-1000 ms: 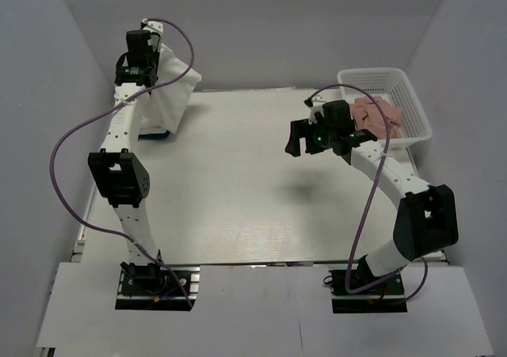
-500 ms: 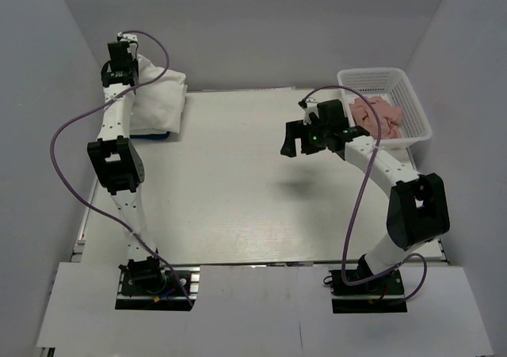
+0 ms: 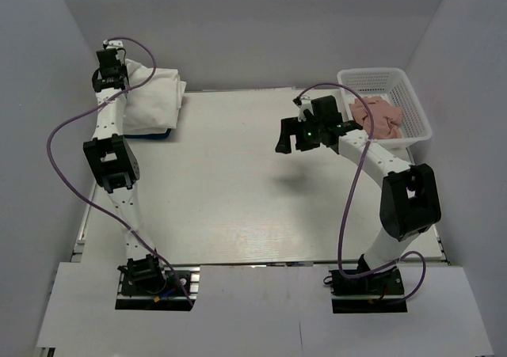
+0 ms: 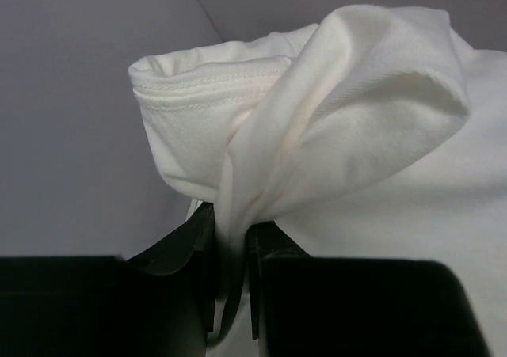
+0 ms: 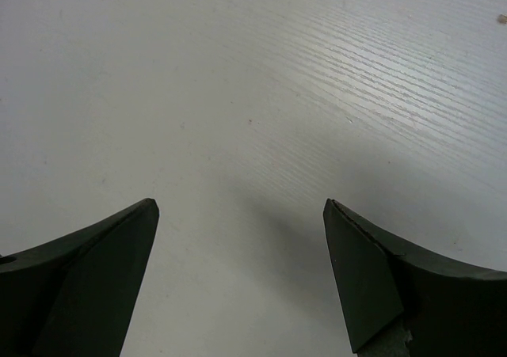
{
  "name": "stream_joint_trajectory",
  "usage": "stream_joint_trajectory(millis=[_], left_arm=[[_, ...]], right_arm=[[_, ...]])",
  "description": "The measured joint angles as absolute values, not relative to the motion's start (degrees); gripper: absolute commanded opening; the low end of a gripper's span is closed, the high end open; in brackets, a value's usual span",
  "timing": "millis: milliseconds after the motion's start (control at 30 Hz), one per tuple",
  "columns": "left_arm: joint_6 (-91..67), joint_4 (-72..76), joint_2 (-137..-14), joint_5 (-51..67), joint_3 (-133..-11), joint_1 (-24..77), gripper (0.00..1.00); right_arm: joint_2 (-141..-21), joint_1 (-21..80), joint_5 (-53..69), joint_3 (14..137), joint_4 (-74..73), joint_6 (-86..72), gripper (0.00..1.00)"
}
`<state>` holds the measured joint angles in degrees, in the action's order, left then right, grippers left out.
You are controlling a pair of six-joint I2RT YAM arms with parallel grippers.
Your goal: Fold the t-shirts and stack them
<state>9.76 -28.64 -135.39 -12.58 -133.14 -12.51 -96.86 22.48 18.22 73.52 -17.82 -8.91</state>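
My left arm hides part of the white t-shirt (image 3: pixel 155 97), and something blue (image 3: pixel 152 136) under it is hard to make out. My left claw (image 4: pixel 230 242) pinches a bunched fold of that shirt, which spreads ahead and to its right. That arm stretches far forward. My right claw (image 5: pixel 239 206) hangs spread wide above the table (image 5: pixel 238 72).

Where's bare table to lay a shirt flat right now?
Widest bare patch: centre and near half of the table, up to its front edge. The far-middle strip between the t-shirt bundle and the open right gripper is bare too. Crowded: far-left corner, left gripper pinching the bundle; far-right, basket holding pink cloth.
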Motion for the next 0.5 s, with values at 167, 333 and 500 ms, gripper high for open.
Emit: stream_joint_trajectory(millis=[167, 333, 500], left_arm=[[7.8, -27.4, -138.2, -12.9, -135.3, -13.7, 0.91], [4.4, -26.7, -137.9, -13.0, -134.9, -15.1, 1.00], [-0.3, -27.8, -133.8, -10.1, -130.9, -15.3, 1.00]], right_arm=[[-97.9, 22.7, 18.4, 74.5, -18.1, -9.0, 0.90], [-98.2, 23.0, 18.4, 74.7, -18.5, -9.0, 0.90], [-98.2, 23.0, 18.4, 75.0, -18.3, -9.1, 0.90]])
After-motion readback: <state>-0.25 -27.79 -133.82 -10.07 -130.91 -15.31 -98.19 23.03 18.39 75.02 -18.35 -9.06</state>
